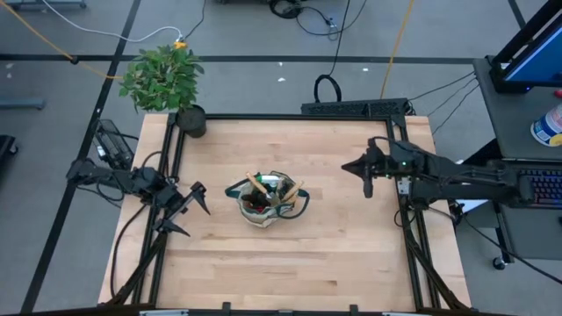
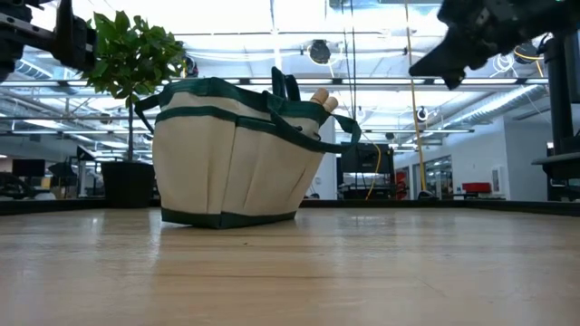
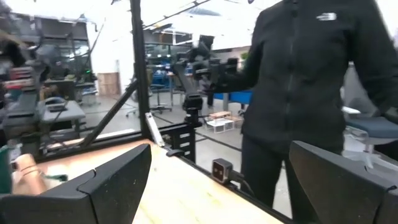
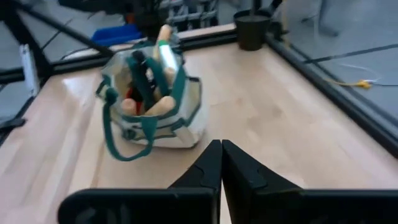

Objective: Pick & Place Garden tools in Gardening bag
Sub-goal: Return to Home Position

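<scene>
Garden tools with pale wooden handles and dark grips stand bunched inside the small round beige canvas gardening bag with dark green trim. It sits upright near the middle of the pale wooden surface. Seen from my right wrist, the tool ends poke up past the bag's rim, and one green loop handle droops down its side wall. My left claw hangs over the left part of the surface, near the bag but not touching it, with its two dark fingers spread wide and nothing between them. My right claw is over the right part of the surface, well apart from the bag and raised above it; its fingers are pressed together tip to tip and hold nothing. A leafy green potted plant in a black pot stands at the far left corner of the surface. Beyond the surface's edge, in my left wrist view, a person in a dark jacket stands close by.
</scene>
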`<action>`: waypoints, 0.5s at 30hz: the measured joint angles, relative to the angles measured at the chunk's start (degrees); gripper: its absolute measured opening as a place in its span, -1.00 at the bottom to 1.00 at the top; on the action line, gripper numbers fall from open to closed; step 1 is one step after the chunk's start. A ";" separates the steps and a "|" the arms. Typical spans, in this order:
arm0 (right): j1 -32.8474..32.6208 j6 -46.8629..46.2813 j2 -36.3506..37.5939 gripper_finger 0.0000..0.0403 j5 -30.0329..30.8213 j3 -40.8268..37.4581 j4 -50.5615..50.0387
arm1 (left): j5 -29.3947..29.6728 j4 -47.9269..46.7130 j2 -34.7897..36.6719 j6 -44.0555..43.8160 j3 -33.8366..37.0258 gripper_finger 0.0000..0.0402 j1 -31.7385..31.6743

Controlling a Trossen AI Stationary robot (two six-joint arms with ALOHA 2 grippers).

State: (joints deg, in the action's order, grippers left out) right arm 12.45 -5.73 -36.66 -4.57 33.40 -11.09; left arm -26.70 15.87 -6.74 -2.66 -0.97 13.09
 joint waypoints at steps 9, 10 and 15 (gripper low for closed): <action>0.00 -0.92 10.65 -1.00 1.85 -5.01 0.07 | -3.83 -0.16 0.02 -4.17 0.00 0.94 -5.64; 0.00 -0.92 11.49 -1.00 1.99 -5.38 0.06 | -3.17 -0.84 0.02 -4.84 0.00 0.94 -6.44; 0.00 -2.61 15.20 -1.00 3.49 -7.86 0.09 | 3.08 -5.12 0.00 -6.15 0.00 0.94 -9.89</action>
State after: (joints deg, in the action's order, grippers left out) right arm 12.45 -8.35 -21.46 -1.08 25.54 -11.00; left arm -23.62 10.76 -6.74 -8.81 -0.97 3.21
